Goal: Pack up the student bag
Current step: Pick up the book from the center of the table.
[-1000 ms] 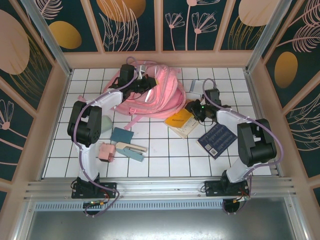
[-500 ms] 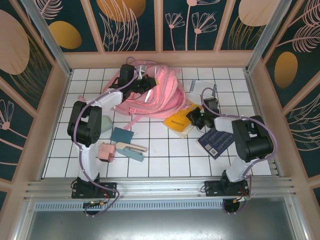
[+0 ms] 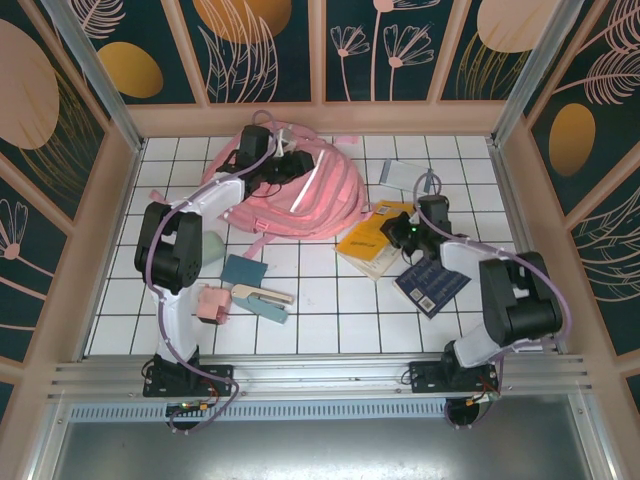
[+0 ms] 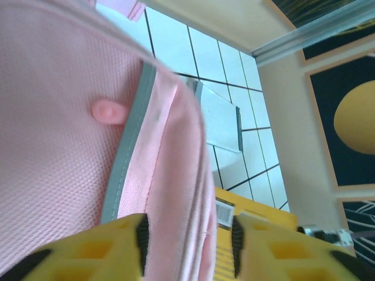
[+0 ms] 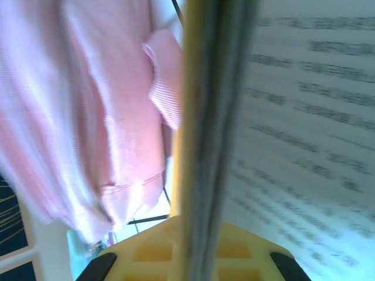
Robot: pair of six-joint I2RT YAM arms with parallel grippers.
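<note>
White-tiled worktop (image 3: 330, 300), boxed in by dark flower-print panels. The student bag (image 3: 320, 190), a big soft pink fabric backpack w/ silvery strips, lies to the left of the right pincer (image 3: 390, 233) and a bit farther out from it, near but apart. The right pincer is clamped on a yellow-covered paperback book (image 3: 362, 245). Its wrist view has the book edge-on btwn the jaws, pages running straight ahead, pink fabric just off to the left. Whether the book is clear of the tiles, we can't tell.

The left pincer (image 4: 187, 237) sits over the bag's far part w/ its jaws apart at about mid width. A fold of pink fabric w/ a grey strip lies directly ahead of it and in the gap. To us it looks unpinched, tho we can't rule out contact.

Key relation, as we judge it: the bag's long axis runs roughly left-right, so the book must travel left and slightly outward from the right pincer. We can't make out an open mouth, so the entry side is a guess. The right arm is nearer the book, the left arm nearer the bag.

Writing: the cover's dark title line is too small to read, and the page print is blurred. A white sticker (image 4: 224, 213) on the cover looks like a barcode, w/ no legible chars. No brand is readable on the bag.
</note>
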